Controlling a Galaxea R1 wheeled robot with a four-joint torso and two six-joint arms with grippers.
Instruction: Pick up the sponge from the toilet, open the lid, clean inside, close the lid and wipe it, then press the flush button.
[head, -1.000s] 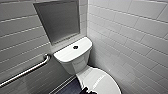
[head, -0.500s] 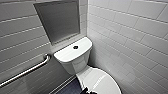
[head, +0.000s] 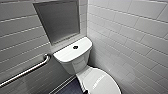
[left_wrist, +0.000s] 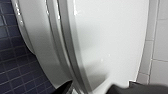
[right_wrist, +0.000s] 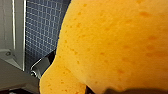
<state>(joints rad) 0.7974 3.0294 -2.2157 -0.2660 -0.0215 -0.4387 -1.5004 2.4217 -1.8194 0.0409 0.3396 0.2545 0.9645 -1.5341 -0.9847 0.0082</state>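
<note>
Our right hand (right_wrist: 82, 83) grips the bright orange sponge (right_wrist: 112, 45); our left hand (left_wrist: 91, 87) — fingers (left_wrist: 65, 87) spread — hangs over the white oval lid (left_wrist: 110, 37), five o'clock from the dark flush button (head: 75, 47).

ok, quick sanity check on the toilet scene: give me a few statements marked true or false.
1. The lid is down, closed. True.
2. The flush button sits mid tank top. True.
3. The sponge lies on the tank top. False: the sponge sits close before the right wrist camera, with the floor behind it.
4. The floor is white tile. False: small dark blue tiles.
5. A grab bar is mounted beside the toilet. True.
</note>
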